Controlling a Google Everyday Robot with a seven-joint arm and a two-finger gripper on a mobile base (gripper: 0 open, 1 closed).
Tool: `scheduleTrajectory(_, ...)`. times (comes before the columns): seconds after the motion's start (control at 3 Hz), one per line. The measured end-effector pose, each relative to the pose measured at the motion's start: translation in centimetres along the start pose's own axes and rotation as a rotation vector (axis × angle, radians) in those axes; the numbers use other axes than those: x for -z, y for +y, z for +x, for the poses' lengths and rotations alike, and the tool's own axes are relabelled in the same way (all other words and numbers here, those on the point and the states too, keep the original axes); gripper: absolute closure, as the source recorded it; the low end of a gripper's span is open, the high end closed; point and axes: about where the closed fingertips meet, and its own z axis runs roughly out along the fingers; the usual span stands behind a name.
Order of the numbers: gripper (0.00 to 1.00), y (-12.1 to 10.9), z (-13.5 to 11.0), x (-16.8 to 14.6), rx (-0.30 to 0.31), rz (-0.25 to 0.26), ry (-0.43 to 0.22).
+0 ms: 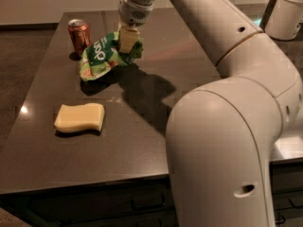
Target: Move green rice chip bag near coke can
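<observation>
Arm comes in from lower right, elbow bulking in the foreground, forearm running up-left. Wrist points down at a slant. Gripper top centre-left, fingers opening on the green rice chip bag.

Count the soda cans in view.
1. The can stands at the table's far left corner, beside the bag that the claw is releasing. The arm hides part of the table, so another could be unseen.
</observation>
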Motion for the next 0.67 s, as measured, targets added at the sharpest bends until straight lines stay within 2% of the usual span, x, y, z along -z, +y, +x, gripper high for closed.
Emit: scheduleTrajectory(0.67,0.12,-0.51,-0.46,-1.45,-0.002,-0.007,0.003)
